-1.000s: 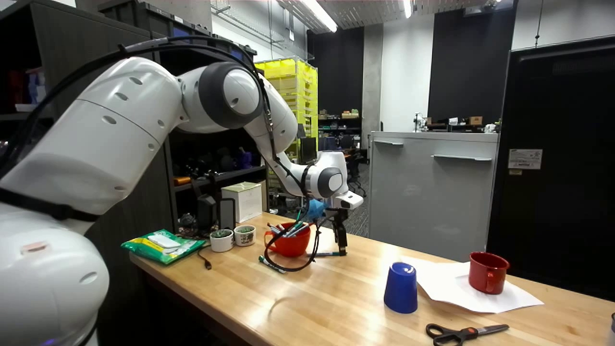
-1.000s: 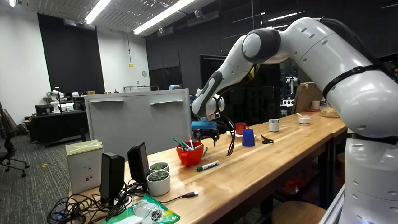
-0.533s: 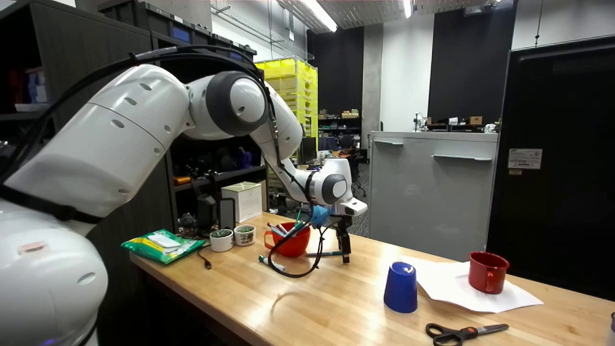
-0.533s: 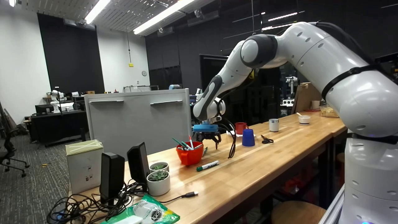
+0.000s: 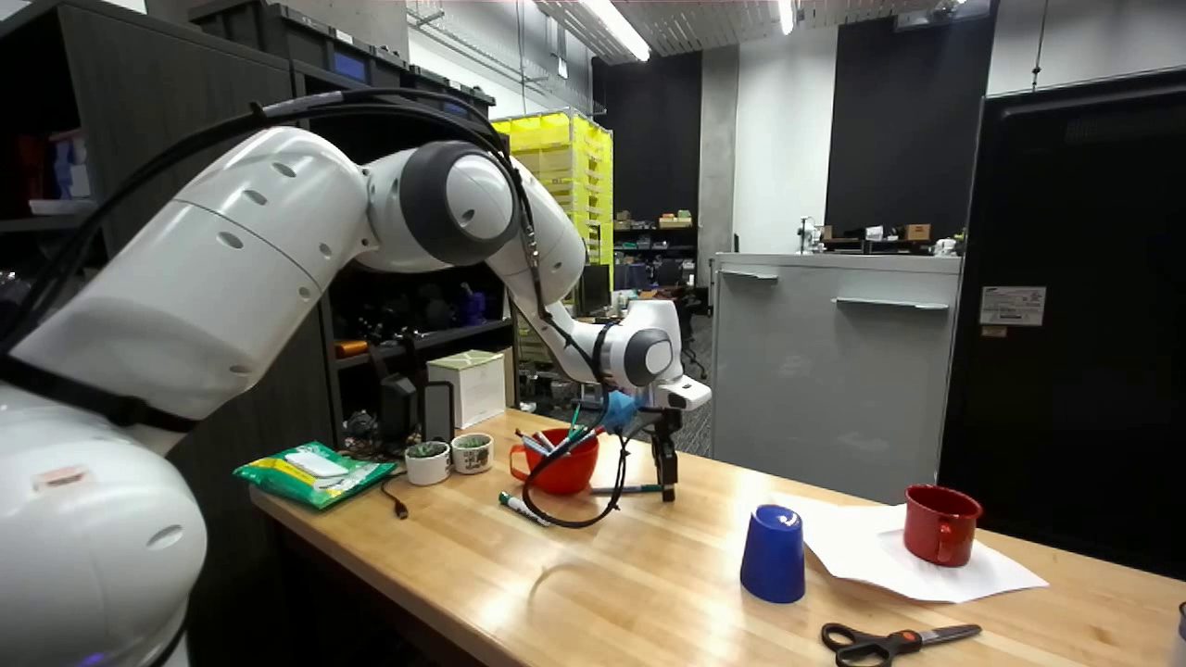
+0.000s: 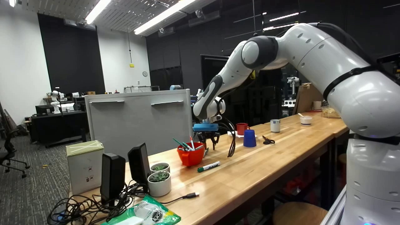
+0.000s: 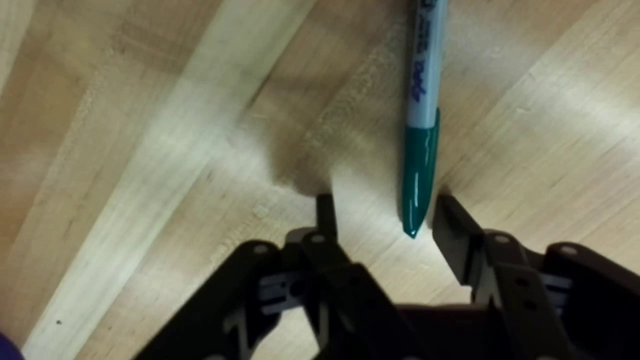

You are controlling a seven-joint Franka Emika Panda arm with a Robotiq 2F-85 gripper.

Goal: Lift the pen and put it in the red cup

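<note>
Closing your widely parted fingers (image 7: 455, 240) there risked squeezing the pen (image 7: 424, 112) loose, because only its tapered green tip lay between them, off-centre.

In an exterior view the pen (image 5: 639, 489) lies just right of the cup (image 5: 574, 474) — markers (image 6: 192, 143) in that cup, a loose marker (image 5: 515, 507) before it; over to the right, the tumbler (image 5: 774, 556), then the mug (image 5: 941, 530), on paper (image 5: 862, 548) — scissors (image 5: 902, 641) in front!

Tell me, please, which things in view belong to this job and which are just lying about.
For the job:
end effector
pen next to it
red cup

Just lying about:
separate marker
blue cup
maroon cup
scissors
paper sheet
green packet
potted plants
speakers
pale box
</note>
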